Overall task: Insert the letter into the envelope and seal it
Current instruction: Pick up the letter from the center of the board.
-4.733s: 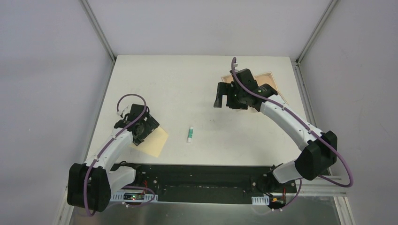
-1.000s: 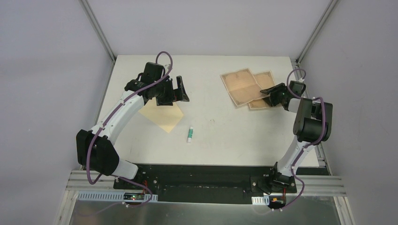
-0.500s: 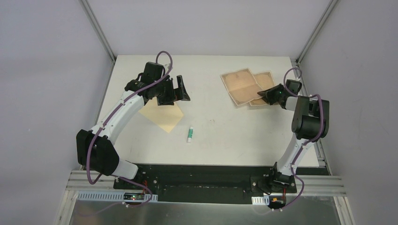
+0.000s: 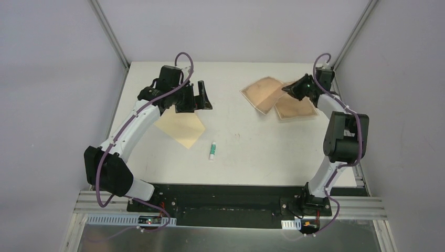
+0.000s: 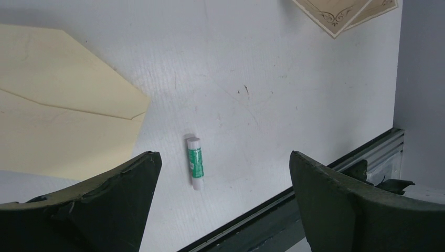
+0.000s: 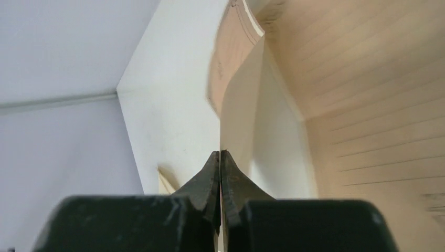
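Our right gripper (image 4: 288,90) pinches the edge of the letter (image 4: 261,93) at one o'clock, a light, floppy sheet we judge best held by its rim, while our left gripper (image 4: 198,100) gapes near the envelope (image 4: 181,128) at nine o'clock

On the white table (image 4: 236,157), a flat yellow-tan paper envelope (image 4: 181,128) lies at nine o'clock from the middle. A small white and green tube (image 4: 212,150) lies near it, at seven o'clock. The left gripper (image 4: 195,100) hangs over the envelope's far edge, at eleven o'clock, with its fingers wide apart. At two o'clock, the right gripper (image 4: 289,90) pinches the edge of the pale beige paper letter (image 4: 261,93). A second beige sheet (image 4: 296,109) lies touching the letter, at three o'clock.
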Action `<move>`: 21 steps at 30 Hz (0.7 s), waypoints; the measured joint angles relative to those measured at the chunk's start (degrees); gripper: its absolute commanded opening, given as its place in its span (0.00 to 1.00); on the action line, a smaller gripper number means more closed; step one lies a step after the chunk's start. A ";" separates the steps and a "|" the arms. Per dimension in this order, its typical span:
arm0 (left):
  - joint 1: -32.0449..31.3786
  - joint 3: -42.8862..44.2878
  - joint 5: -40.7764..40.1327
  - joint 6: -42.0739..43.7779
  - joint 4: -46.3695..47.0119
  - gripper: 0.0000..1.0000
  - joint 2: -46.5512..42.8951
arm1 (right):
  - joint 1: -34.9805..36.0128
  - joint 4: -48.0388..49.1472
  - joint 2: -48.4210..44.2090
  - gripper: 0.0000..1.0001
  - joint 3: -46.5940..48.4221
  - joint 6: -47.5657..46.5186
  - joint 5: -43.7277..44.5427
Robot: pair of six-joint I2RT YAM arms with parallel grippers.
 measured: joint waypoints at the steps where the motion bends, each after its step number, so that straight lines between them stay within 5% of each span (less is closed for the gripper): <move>1: 0.02 0.48 0.00 0.33 0.00 0.97 0.00 | 1.01 -1.75 -0.96 0.00 1.95 -1.11 -0.24; 10: 1.25 6.82 1.77 4.57 1.55 0.95 0.96 | 11.52 -20.31 -10.91 0.00 23.41 -14.69 -5.07; 21: 2.29 9.11 14.51 10.58 12.98 0.97 3.06 | 14.40 -34.62 -24.26 0.00 28.04 -20.04 -15.17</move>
